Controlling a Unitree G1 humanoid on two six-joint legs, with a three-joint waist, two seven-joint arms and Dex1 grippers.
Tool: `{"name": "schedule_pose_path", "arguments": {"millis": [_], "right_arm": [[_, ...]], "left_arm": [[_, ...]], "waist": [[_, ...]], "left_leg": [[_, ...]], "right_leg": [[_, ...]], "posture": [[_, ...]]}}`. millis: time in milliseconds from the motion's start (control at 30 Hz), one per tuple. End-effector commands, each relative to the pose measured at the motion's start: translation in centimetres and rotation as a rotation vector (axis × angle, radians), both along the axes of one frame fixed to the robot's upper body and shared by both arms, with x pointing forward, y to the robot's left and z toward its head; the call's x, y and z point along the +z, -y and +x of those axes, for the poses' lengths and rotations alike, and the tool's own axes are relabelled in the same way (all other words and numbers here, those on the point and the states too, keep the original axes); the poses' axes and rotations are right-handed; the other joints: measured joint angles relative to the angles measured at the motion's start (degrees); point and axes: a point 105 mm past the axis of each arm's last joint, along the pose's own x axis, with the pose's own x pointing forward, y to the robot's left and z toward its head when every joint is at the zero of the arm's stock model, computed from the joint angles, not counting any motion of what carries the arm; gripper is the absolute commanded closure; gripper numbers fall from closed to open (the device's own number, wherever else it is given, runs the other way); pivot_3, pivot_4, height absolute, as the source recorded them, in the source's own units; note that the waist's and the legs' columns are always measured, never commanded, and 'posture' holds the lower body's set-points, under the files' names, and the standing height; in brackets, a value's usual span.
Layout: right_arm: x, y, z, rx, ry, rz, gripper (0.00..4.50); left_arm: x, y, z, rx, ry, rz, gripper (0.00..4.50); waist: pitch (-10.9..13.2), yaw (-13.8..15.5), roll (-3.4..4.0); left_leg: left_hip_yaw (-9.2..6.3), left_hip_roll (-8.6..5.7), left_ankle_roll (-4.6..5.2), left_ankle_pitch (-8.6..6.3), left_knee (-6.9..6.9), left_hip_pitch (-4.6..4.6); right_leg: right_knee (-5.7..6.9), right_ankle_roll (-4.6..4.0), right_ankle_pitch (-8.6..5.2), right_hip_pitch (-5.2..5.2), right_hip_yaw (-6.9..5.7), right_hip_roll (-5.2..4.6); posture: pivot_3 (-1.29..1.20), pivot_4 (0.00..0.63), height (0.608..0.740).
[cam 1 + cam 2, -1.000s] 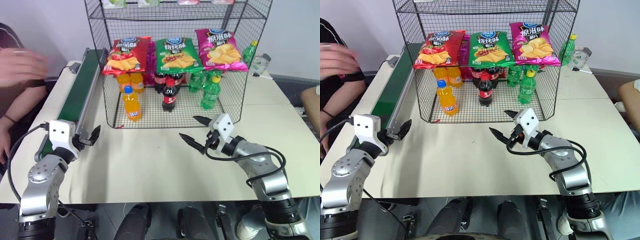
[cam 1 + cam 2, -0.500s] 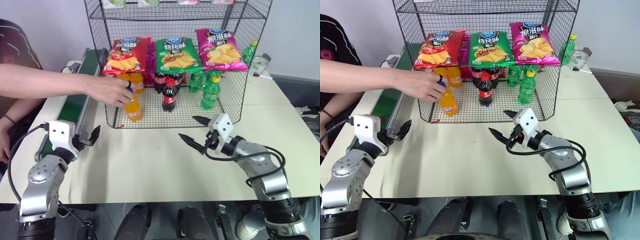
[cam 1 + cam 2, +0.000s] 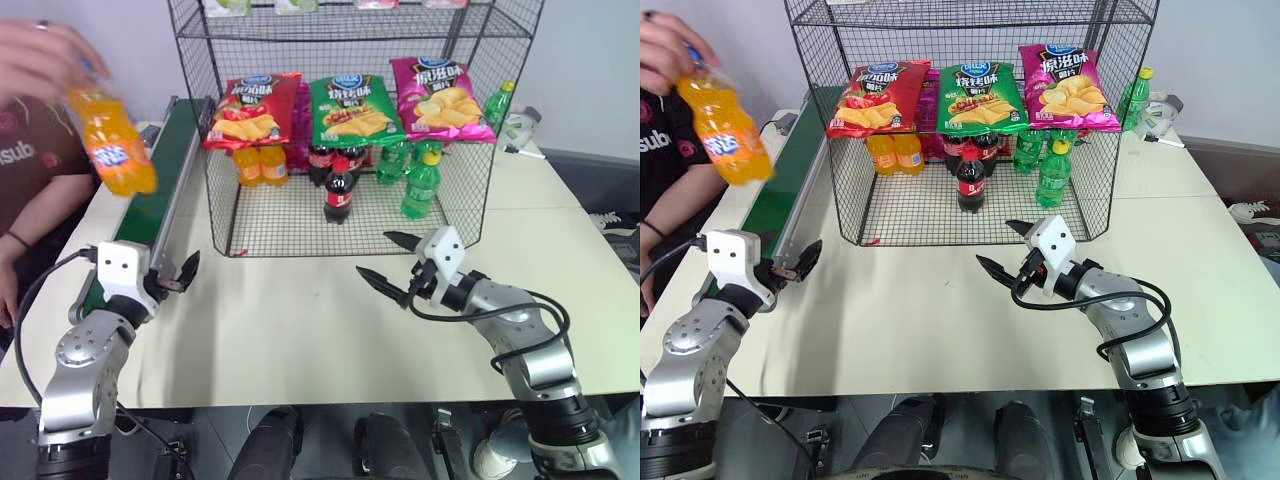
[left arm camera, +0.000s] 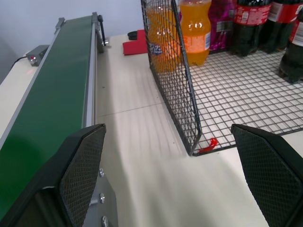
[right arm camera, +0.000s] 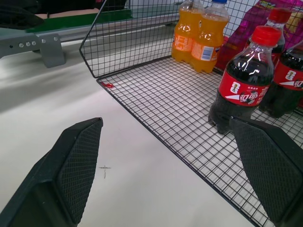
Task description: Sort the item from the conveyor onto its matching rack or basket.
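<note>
Hanging tilted in a person's hand (image 3: 40,50) at upper left, the orange soda bottle (image 3: 112,142) is above the conveyor (image 3: 150,195); left gripper (image 3: 172,275) and right gripper (image 3: 392,258) both spread, empty

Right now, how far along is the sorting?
Nothing sorted yet. A person's hand holds the orange soda in the air above the conveyor. Both the left gripper and the right gripper hover open and empty. Left: pick it up and put it in the basket.
</note>
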Motion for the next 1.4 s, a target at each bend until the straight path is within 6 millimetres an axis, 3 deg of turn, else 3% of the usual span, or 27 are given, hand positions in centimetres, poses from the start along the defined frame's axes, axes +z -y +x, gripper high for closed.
{"name": "schedule_pose_path", "arguments": {"millis": [33, 633, 1400], "right_arm": [[0.8, -0.1, 0.0, 0.011, 0.043, 0.010, 0.00], [0.9, -0.9, 0.2, 0.034, 0.047, 0.021, 0.00], [1.1, -1.2, 0.3, 0.024, 0.055, 0.028, 0.00]], "left_arm": [[0.8, -1.2, -0.4, 0.058, 0.027, 0.016, 0.08], [1.7, -6.4, -1.1, 0.335, 0.083, -0.081, 0.08], [1.6, -7.0, -0.5, 0.381, 0.080, -0.060, 0.08]], "waist": [[0.00, 0.00, 0.00], [0.00, 0.01, 0.00], [0.00, 0.00, 0.00]], "left_leg": [[0.00, 0.00, 0.00, 0.00, 0.00, 0.00], [0.00, 0.01, -0.01, 0.00, 0.00, 0.00], [0.00, 0.01, -0.01, 0.00, 0.00, 0.00]], "right_leg": [[0.00, 0.00, 0.00, 0.00, 0.00, 0.00], [-0.01, 0.01, 0.00, -0.01, -0.01, 0.01], [-0.01, 0.02, 0.01, -0.01, -0.01, 0.02]], "posture": [[0.00, 0.150, 0.740], [0.00, 0.150, 0.740], [0.00, 0.150, 0.740]]}}
